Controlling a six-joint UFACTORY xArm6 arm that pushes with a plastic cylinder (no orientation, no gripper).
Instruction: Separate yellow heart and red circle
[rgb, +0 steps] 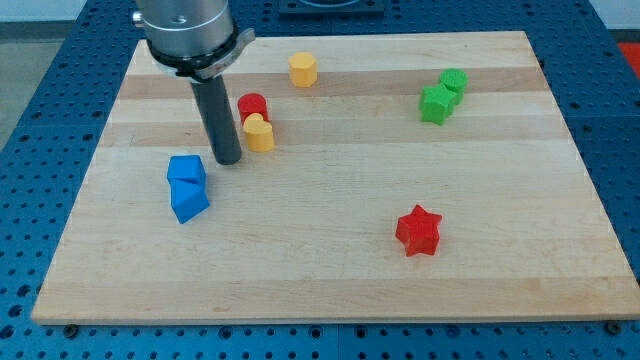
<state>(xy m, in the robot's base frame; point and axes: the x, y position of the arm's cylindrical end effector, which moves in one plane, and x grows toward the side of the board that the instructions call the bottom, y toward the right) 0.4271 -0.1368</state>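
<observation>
The yellow heart (259, 133) lies on the wooden board left of centre, touching the red circle (251, 106), which sits just above it toward the view's top. My tip (227, 159) rests on the board a little to the left of and slightly below the yellow heart, with a small gap between them. The rod rises from the tip to the arm's grey head at the view's top left.
Two blue blocks (187, 186) sit touching, left of and below my tip. A yellow hexagon (303, 70) lies near the top edge. Two green blocks (443, 95) touch at the upper right. A red star (418, 231) lies at the lower right.
</observation>
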